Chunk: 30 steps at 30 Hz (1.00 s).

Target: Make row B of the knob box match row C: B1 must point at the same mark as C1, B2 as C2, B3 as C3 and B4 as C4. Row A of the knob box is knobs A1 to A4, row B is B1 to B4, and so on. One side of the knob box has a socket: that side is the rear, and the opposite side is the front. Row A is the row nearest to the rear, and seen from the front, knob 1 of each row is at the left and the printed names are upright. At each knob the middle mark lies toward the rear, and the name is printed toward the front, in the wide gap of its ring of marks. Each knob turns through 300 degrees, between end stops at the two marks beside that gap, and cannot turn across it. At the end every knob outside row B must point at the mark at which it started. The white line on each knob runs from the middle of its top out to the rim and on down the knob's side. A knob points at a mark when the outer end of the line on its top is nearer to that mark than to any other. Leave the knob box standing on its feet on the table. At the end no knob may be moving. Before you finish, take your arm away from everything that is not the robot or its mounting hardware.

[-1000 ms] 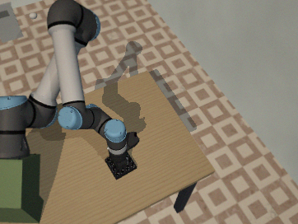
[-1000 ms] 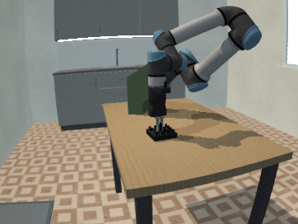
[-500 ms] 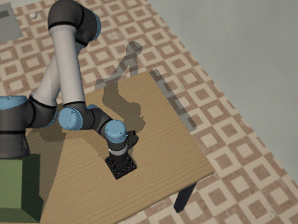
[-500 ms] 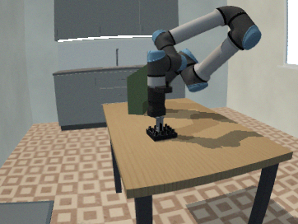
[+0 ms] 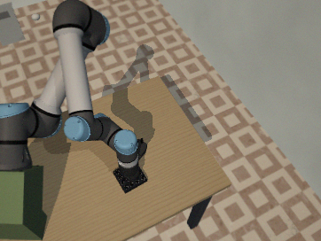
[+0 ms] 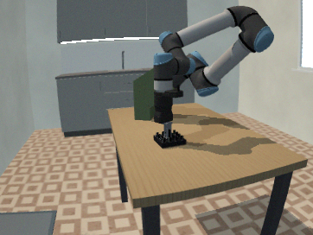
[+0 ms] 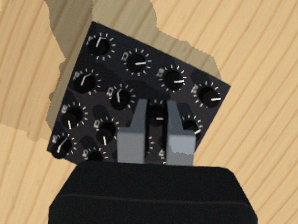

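Nearest in the exterior view is the wood-topped desk (image 5: 177, 151) (image 6: 194, 173) (image 7: 260, 150), its dark legs (image 6: 150, 218) standing on the patterned floor (image 5: 262, 164) (image 6: 78, 173). On the desk sits the black knob box (image 5: 126, 189) (image 6: 167, 145) (image 7: 137, 84), its face up and its knobs standing in a four-by-four grid.

Above it, the end effector (image 5: 129, 172) (image 6: 167, 132) (image 7: 156, 115) points straight down, its two grey fingers most of the way closed, one on either side of knob B2 (image 7: 157, 114), which it has hold of. The white line on B2 runs toward the right of the wrist view, while the line on knob C2 (image 7: 120, 98) runs toward the top. Just beside B2, knob A2 (image 7: 190, 126) is partly covered by one finger. In the outermost line of knobs, the white lines of knob B1 (image 7: 173, 80) and knob C1 (image 7: 136, 63) both run roughly rightward. The lower part of the box is partly hidden by the end effector.

Behind the box, the grey-and-blue UR7e arm (image 5: 75, 71) (image 6: 205, 28) bends high over the desk, mounted on a green pedestal (image 5: 32, 195) (image 6: 143, 97). Farther back are grey base cabinets (image 6: 82, 105), a faucet (image 6: 123, 60) and wall cabinets (image 6: 82, 22).
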Each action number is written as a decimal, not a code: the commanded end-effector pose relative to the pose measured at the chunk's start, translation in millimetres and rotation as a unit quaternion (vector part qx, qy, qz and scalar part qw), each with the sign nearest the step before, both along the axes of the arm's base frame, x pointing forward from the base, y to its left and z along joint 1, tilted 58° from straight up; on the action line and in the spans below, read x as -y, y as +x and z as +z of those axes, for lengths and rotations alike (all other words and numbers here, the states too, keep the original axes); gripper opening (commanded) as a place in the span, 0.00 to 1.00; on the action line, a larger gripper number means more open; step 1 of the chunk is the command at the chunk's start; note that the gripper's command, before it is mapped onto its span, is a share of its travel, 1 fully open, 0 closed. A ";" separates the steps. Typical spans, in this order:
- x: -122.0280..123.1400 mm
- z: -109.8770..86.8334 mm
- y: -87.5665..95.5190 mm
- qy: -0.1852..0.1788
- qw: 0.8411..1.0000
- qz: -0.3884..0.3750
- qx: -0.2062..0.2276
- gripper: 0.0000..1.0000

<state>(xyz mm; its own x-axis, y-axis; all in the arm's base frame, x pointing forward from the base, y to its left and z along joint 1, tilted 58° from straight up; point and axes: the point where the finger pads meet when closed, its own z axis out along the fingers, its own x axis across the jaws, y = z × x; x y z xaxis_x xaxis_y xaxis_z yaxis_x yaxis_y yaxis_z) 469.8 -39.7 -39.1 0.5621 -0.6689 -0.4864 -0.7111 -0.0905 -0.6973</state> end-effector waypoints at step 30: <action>0.6 0.1 0.1 -0.142 0.940 0.179 0.252 0.30</action>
<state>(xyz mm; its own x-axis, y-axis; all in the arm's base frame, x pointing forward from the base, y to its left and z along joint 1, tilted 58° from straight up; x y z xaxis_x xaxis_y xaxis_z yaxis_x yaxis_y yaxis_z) 469.8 -39.7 -39.1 0.8617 -0.5072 -0.0164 -0.2800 -0.4483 -0.8489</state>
